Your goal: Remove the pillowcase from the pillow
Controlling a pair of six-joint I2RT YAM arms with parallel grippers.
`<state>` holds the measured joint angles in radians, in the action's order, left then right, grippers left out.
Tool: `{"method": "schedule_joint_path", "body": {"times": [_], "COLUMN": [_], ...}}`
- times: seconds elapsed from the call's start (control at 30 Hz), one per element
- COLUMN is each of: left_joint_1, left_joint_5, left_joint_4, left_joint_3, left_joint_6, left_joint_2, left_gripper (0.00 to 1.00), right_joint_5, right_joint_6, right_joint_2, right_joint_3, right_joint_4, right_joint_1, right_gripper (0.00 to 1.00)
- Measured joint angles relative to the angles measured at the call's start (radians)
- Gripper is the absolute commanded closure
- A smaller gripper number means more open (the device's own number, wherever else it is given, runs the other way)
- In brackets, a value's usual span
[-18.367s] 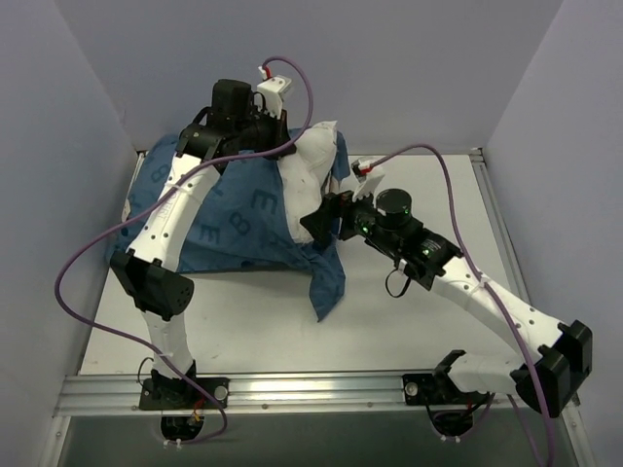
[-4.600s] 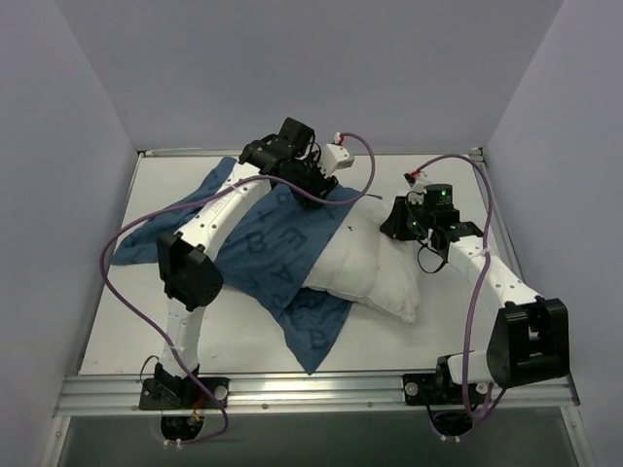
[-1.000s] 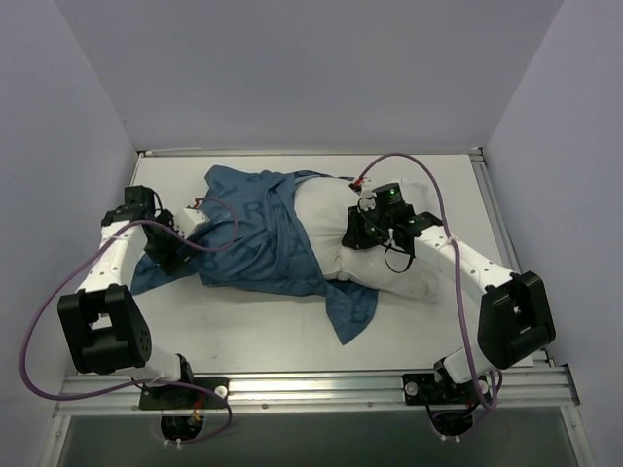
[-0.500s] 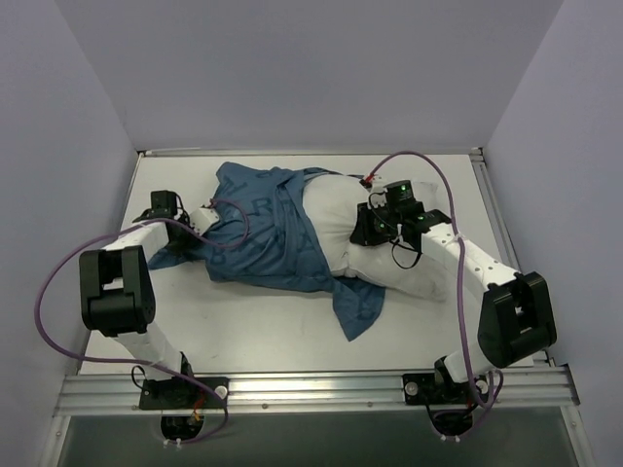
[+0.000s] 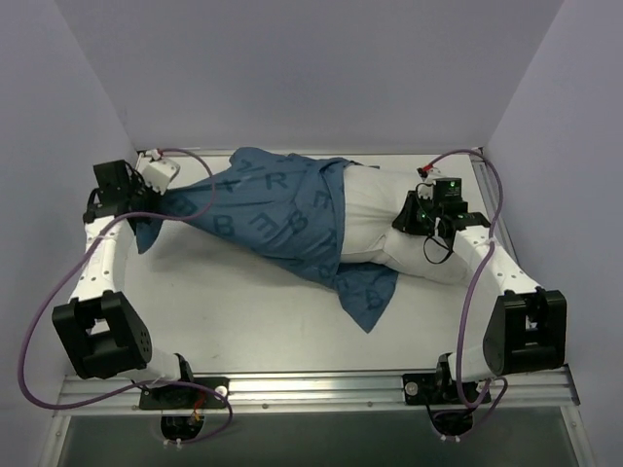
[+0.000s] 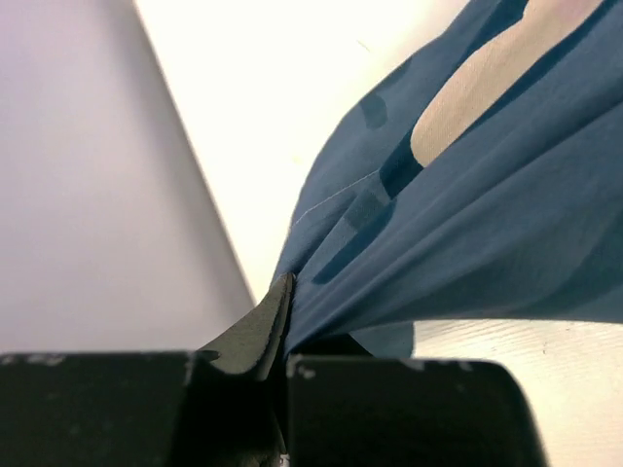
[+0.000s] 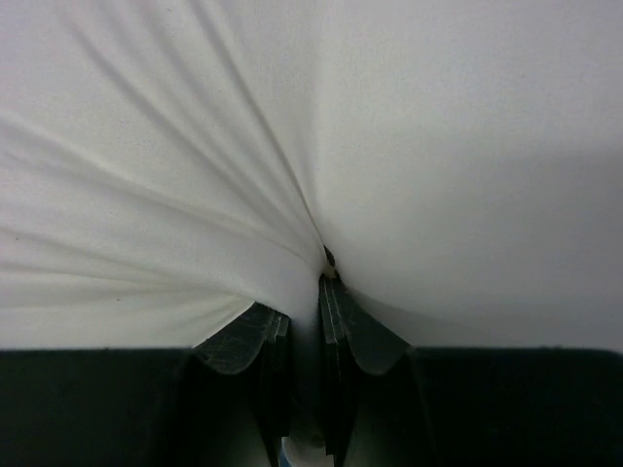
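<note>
Pillowcase (image 5: pixel 282 214) pinched in left gripper (image 6: pixel 284 302); pillow (image 5: pixel 375 209) in right gripper (image 7: pixel 304 302).

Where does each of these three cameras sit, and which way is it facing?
Top external: high behind the bases, looking down at the table; left arm and right arm show whole.
Left wrist: on the left arm, facing along the left tool, shut on the pillowcase; only that tool shows.
Right wrist: on the right arm, facing the pillow pinched in the right tool; only that tool shows.
Shared: top and left wrist both show the pillowcase.
</note>
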<state>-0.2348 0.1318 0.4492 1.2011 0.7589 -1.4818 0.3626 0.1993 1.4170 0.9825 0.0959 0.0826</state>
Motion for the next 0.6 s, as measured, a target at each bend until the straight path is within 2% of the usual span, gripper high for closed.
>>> {"method": "schedule_joint_path", "body": {"times": [0.3,0.47,0.6], "left_joint_1": [-0.058,-0.143,-0.211], "left_joint_5": [0.069,0.017,-0.097], "left_joint_4": [0.269,0.303,0.250], "left_joint_3": [0.436,0.628,0.791], "left_joint_6": [-0.023,-0.024,-0.023], "left_joint_2": [0.032,0.025,0.013], "left_gripper": [0.98,0.98,0.98], "right_joint_5": [-0.026,-0.107,-0.265], "right_joint_6": [0.009,-0.008,-0.041], "right_joint_2": [-0.002,-0.002,-0.002], "right_joint_3": [0.026,0.050,0.054], "right_joint_4": [-0.003,0.030,0.074], "right_joint_1": [-0.058,-0.098,-0.185], "right_gripper": [1.00,1.00,1.00]}}
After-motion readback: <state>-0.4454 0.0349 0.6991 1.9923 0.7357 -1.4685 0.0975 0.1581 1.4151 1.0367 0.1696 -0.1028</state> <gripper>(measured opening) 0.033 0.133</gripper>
